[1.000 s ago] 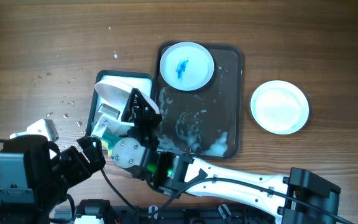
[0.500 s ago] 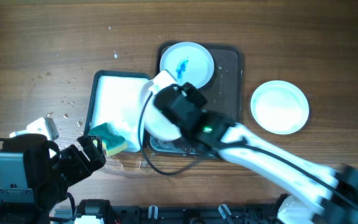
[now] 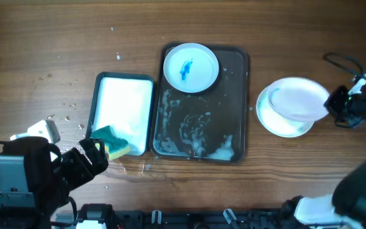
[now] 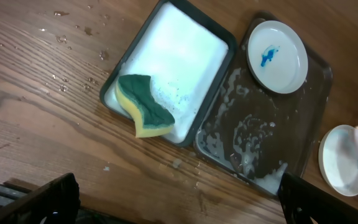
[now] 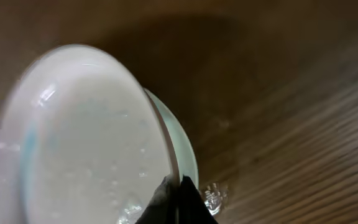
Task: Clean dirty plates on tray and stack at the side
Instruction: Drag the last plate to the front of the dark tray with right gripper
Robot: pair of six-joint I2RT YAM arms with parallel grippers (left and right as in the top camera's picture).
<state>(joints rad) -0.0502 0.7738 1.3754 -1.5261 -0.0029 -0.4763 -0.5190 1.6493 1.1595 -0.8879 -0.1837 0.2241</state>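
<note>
Right gripper (image 3: pixel 335 105) pinches the right edge of a round white rimmed plate (image 3: pixel 295 97), tilted over another white plate (image 3: pixel 282 124); left gripper (image 3: pixel 93 158) gapes wide.

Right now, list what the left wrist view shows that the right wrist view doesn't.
Only the left wrist view: the sponge on the small white tray, the wet dark tray and the blue-smeared plate on it. Only the right wrist view: the right gripper pinching the rim of the held plate. Both: that plate tilted over the plate on the table, though blurred at the left wrist view's edge.
</note>
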